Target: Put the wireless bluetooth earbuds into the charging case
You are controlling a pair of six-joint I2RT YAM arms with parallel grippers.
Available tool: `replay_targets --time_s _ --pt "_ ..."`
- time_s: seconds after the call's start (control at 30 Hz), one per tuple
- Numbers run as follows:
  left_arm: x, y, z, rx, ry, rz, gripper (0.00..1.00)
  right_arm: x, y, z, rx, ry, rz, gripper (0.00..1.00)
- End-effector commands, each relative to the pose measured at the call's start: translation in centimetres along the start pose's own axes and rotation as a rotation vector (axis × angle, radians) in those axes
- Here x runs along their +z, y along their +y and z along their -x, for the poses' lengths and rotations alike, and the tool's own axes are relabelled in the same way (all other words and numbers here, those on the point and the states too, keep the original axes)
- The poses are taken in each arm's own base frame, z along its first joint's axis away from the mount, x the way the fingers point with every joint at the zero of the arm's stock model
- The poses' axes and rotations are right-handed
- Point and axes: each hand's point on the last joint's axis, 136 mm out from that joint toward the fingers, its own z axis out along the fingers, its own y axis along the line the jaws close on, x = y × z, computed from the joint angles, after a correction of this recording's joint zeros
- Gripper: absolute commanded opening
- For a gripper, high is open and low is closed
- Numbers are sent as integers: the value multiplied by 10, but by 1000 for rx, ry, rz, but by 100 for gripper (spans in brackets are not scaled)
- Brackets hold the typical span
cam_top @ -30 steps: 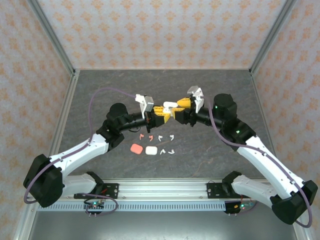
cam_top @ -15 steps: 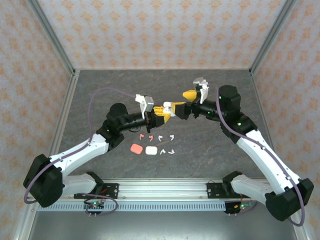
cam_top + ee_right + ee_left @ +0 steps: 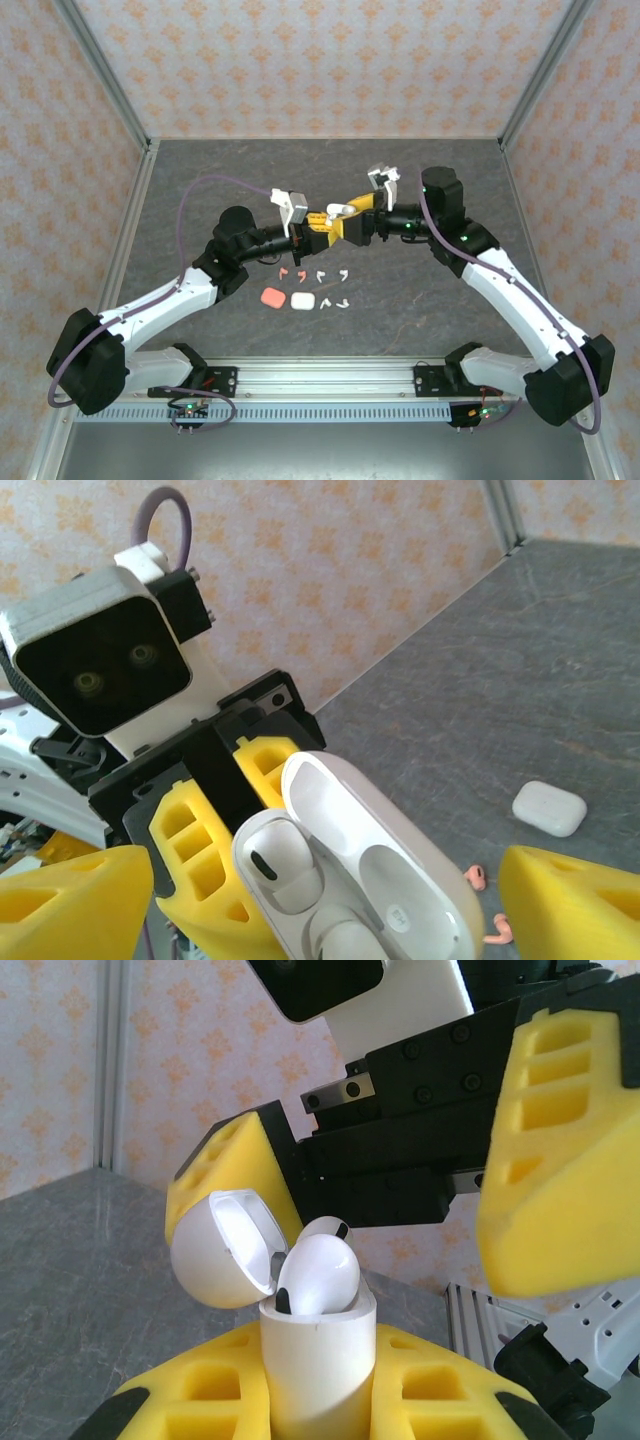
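Turned from its pose of half a second ago, the right gripper (image 3: 356,214) now sits close against the left gripper (image 3: 320,222) above the middle of the table (image 3: 200,180). On the table below them lie two coral-red earbuds (image 3: 300,268) and four loose white earbuds (image 3: 321,274), tiny hooked shapes. Nearer the bases, a coral case (image 3: 270,297) and a closed white case (image 3: 303,299) lie side by side.

From the left wrist, the left gripper (image 3: 318,1392) clamps the white charging case (image 3: 318,1360) upright, its lid (image 3: 225,1250) hinged open to the left. A glossy seated earbud (image 3: 320,1275) stands in it, its rounded head with a dark oval mark rising above the rim. A second earbud (image 3: 328,1228) peeks out behind. The right gripper's yellow fingers (image 3: 560,1160) are spread wide on either side.

From the right wrist, the right gripper (image 3: 320,900) has its fingertips (image 3: 70,900) far apart, clear of the charging case (image 3: 400,900) between them. The seated earbud (image 3: 285,865) fills one well, and the second earbud (image 3: 345,945) sits in the well below. Beyond, the closed white case (image 3: 549,808) and the coral-red earbuds (image 3: 477,877) lie on the table (image 3: 560,660).
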Motion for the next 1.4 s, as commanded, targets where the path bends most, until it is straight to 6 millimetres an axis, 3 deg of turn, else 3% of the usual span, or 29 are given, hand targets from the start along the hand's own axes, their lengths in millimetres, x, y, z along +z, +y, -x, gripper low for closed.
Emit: replay_targets --time_s 0.0,0.3,0.63,0.77,0.93,1.03,1.17,1.37 --pt "1 -8 11 42 -18 -24 0 -5 25 17 -67 -23 71 88" --pt "2 -1 6 42 3 4 0 -16 40 21 -115 -46 84 84" --pt "3 2 5 34 6 22 0 -20 32 13 -117 -33 18 81" --pt "3 5 1 27 17 36 0 -33 -4 24 -101 -99 -239 89" --pt "7 24 -18 -28 82 109 0 -75 -54 34 -24 -210 -613 98" --pt "15 42 -35 -99 136 167 0 -93 -75 26 51 -249 -755 100" --pt "31 81 -63 -249 206 296 0 -107 -99 6 135 -246 -891 99" --pt "63 128 -115 -507 276 402 0 -112 -114 -15 199 -230 -957 99"
